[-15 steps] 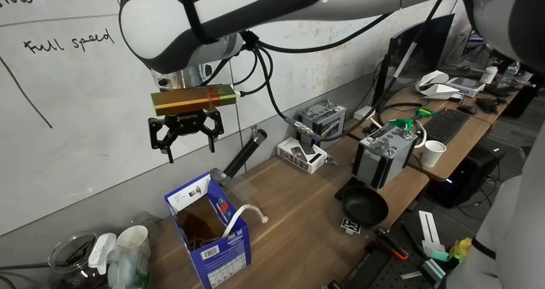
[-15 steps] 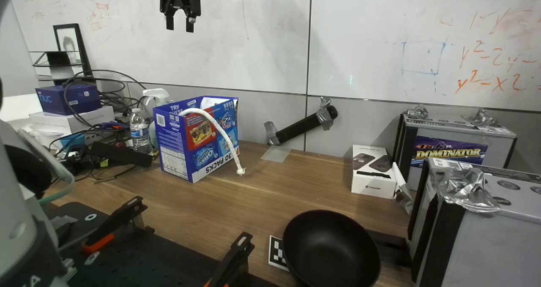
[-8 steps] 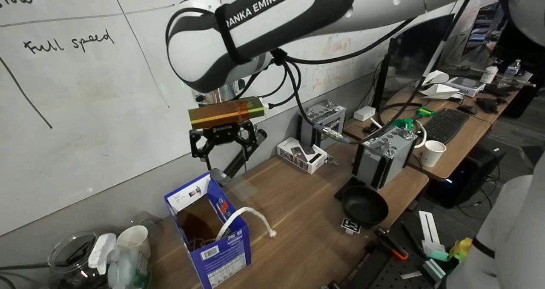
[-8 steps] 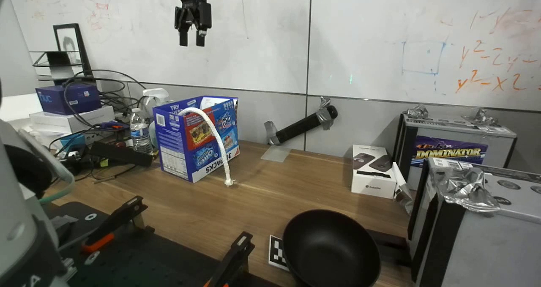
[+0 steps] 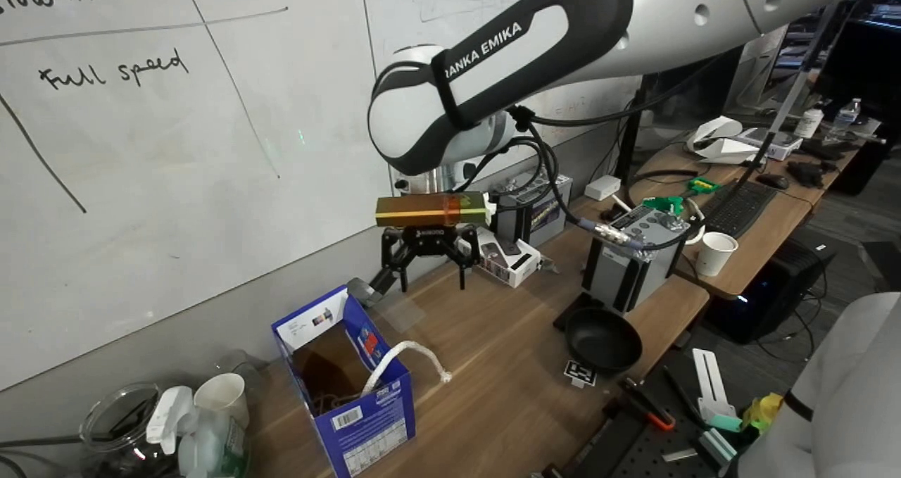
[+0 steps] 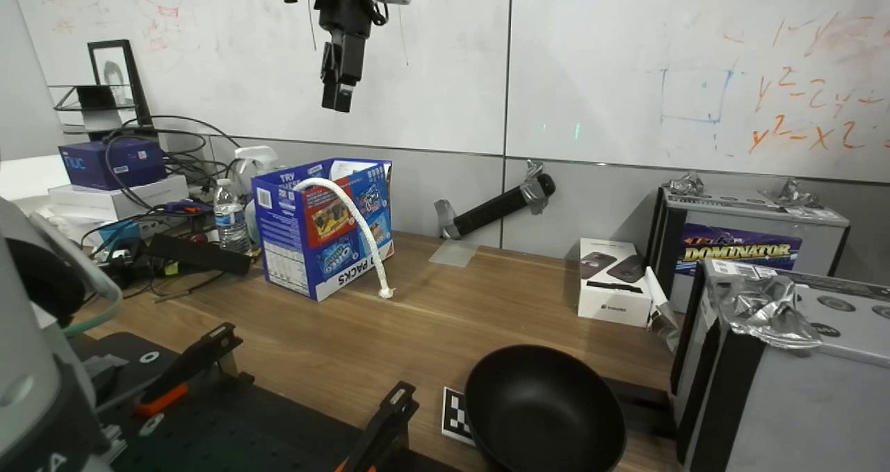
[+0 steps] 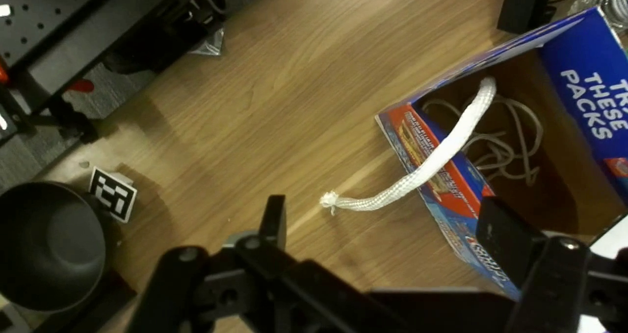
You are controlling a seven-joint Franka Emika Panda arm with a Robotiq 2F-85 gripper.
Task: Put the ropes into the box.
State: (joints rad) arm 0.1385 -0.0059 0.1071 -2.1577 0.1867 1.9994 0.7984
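A blue open-topped snack box (image 5: 373,429) stands on the table; it also shows in an exterior view (image 6: 285,242) and in the wrist view (image 7: 584,73). A thick white rope (image 5: 405,346) hangs over the box's wall, part inside, with its frayed end outside above the table; it shows in an exterior view (image 6: 360,220) and the wrist view (image 7: 431,164). Thinner rope (image 7: 510,159) lies loosely coiled inside the box. My gripper (image 5: 433,286) is open and empty, above and beside the box; it also shows in an exterior view (image 6: 336,100) and the wrist view (image 7: 385,220).
A black pan (image 5: 603,338) and a marker tag (image 5: 580,372) lie on the table. Grey battery boxes (image 5: 633,260) and a white phone box (image 5: 501,256) stand further along. A black tube (image 6: 490,213) is taped by the wall. A spray bottle (image 5: 211,436) and cups stand beside the box.
My gripper has moved down and sideways, from above the box toward the tube side, and has turned in an exterior view. The rope's hanging end has swung slightly; the box has not moved.
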